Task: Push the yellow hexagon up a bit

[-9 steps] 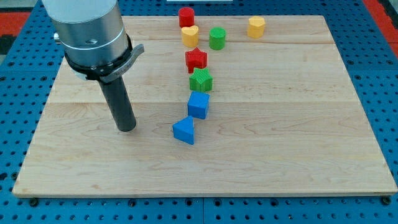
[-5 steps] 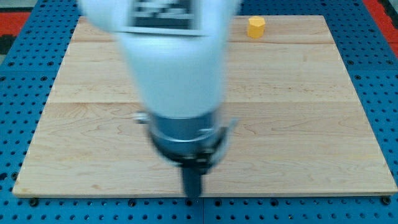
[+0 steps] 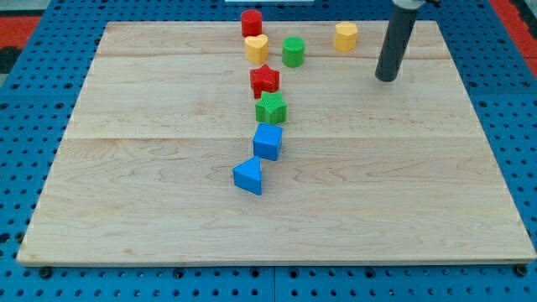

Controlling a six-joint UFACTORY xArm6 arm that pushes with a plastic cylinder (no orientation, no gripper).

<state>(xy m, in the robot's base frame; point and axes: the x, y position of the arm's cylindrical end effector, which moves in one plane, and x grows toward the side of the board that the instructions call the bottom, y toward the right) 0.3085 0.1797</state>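
no claw on this rig, just the rod, holding nothing. my tip (image 3: 386,78) down on the wooden board (image 3: 419,184), near the yellow hexagon (image 3: 345,36), toward the view's bottom-right of it, not touching. hexagon near the view's top edge, right of green cylinder (image 3: 293,52).

On the worktop (image 3: 403,193), my tip (image 3: 385,78) sits near the view's top right, just below and right of the yellow hexagon (image 3: 345,36). Well left of it, the other blocks run in a line from the top edge down toward the middle.
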